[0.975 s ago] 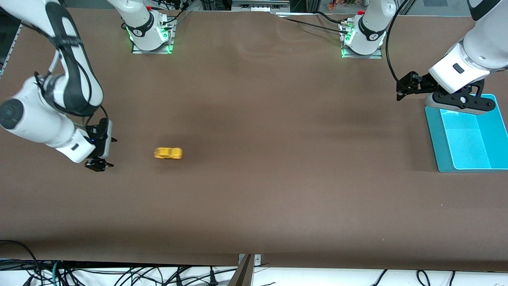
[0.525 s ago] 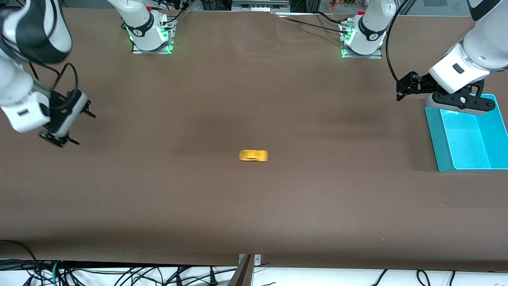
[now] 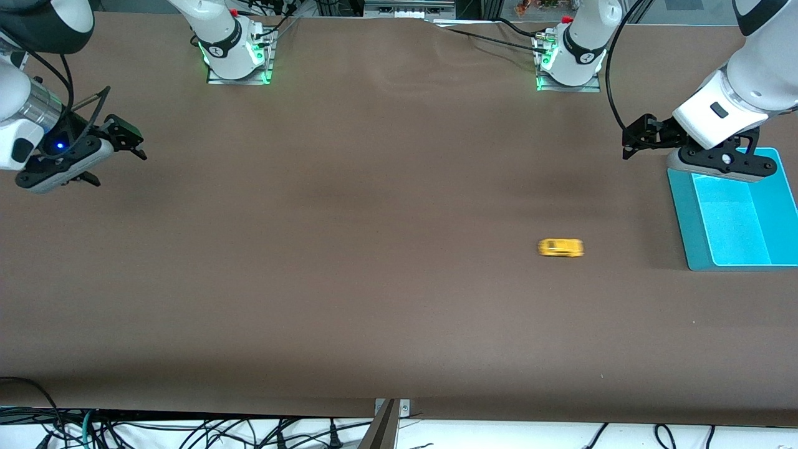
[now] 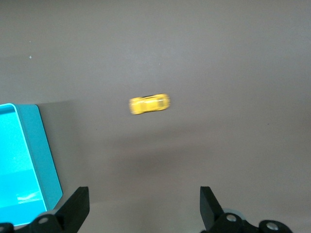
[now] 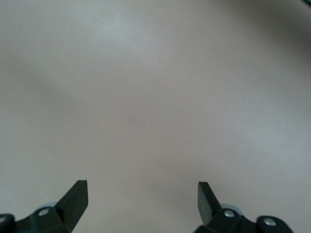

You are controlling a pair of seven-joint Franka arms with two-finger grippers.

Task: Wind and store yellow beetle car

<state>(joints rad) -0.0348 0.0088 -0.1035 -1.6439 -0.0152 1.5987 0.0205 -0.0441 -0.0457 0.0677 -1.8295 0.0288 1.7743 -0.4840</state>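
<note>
Starting at the left gripper point(image 4: 142, 204): wide open, holding nothing, hanging over the edge of the blue bin point(image 3: 679, 212) at the left arm's end of the desk point(image 3: 374, 312). Looking out from there, down to the yellow beetle car point(image 3: 560, 247), alone on the bare desk, near the bin but not touching it, a little toward the right arm's end and closer to the front camera than the bin's top edge. Smeared along its length, so likely rolling, nose or tail pointed at the bin wall. Long side lying along the desk, from one arm's end toward the other. In the left wrist view, lined up the same way as the gap between the two fingers, so probably needing a turn of the wrist to pinch the car by its sides and not by nose and tail. Much closer to the left arm, so likely that arm's job to pick it up. Over at the right gripper point(image 5: 142, 199): wide open too, empty, still drawing back above bare desk at the right arm's end, well apart from the car.
</note>
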